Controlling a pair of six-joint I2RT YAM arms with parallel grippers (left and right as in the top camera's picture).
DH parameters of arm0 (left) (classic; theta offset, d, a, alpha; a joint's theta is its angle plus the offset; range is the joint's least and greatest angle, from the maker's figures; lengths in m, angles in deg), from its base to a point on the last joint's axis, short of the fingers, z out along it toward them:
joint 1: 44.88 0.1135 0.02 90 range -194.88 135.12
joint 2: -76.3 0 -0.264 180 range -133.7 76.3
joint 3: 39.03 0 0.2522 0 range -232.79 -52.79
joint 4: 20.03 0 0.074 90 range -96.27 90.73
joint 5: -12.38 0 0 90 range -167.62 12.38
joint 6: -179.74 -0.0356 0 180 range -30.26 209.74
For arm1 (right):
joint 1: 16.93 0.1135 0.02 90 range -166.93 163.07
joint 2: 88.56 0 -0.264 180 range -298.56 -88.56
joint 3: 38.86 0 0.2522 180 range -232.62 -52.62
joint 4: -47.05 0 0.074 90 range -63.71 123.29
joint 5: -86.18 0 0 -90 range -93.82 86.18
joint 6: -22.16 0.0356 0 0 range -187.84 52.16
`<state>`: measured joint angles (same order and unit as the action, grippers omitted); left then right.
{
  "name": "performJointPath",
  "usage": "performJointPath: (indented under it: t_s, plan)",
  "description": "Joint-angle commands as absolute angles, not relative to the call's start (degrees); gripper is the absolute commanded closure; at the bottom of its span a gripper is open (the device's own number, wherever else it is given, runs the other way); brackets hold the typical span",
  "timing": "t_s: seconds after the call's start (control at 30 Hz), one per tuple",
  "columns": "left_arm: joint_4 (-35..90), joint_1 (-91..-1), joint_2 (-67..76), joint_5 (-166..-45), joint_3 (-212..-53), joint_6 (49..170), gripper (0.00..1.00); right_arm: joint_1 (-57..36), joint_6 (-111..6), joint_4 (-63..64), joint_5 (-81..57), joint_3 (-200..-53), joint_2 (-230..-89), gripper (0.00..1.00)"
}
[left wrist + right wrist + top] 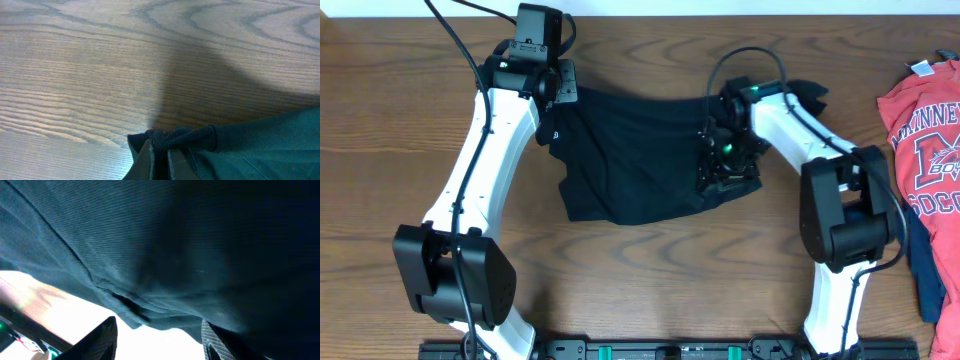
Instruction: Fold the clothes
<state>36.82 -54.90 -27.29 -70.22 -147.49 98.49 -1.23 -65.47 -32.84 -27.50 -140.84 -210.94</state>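
Observation:
The black T-shirt (620,165) lies bunched and partly lifted on the wooden table, stretched between both arms. My left gripper (560,95) is at its upper left corner. In the left wrist view that gripper (160,152) is shut on a ribbed black hem (175,137), well above the wood. My right gripper (720,160) is over the shirt's right edge. In the right wrist view its fingers (102,337) stand apart, the gripper (160,342) is open, and the dark cloth (165,255) hangs just beyond the tips, with nothing between them.
A red T-shirt with white lettering (925,130) lies at the table's right edge, with a navy garment (920,255) below it. Bare wood (650,280) runs in front of the black shirt. The arm bases stand along the near edge.

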Motion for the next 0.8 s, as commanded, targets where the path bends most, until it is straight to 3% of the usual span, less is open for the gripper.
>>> performJointPath:
  t_s: [0.0, 0.53, 0.6, 0.67, 0.77]
  plan:
    - [36.8, -54.7, -26.5, -70.5, -147.7, 98.6, 0.94, 0.5, -66.7, -32.6, -28.5, -141.4, -209.0, 0.48]
    - [36.8, -54.7, -26.5, -70.5, -147.7, 98.6, 0.94, 7.0, -62.9, -29.6, -30.4, -141.4, -209.0, 0.44]
    - [37.1, -54.7, -26.5, -70.5, -147.7, 98.6, 0.94, 7.0, -62.7, -29.1, -30.4, -141.4, -209.0, 0.51]
    - [37.4, -54.7, -26.5, -70.5, -147.7, 98.6, 0.94, 7.0, -62.4, -28.6, -30.4, -141.4, -209.0, 0.65]
    - [37.8, -54.7, -26.5, -70.5, -147.7, 98.6, 0.94, 7.1, -62.1, -27.7, -30.3, -141.4, -209.0, 0.71]
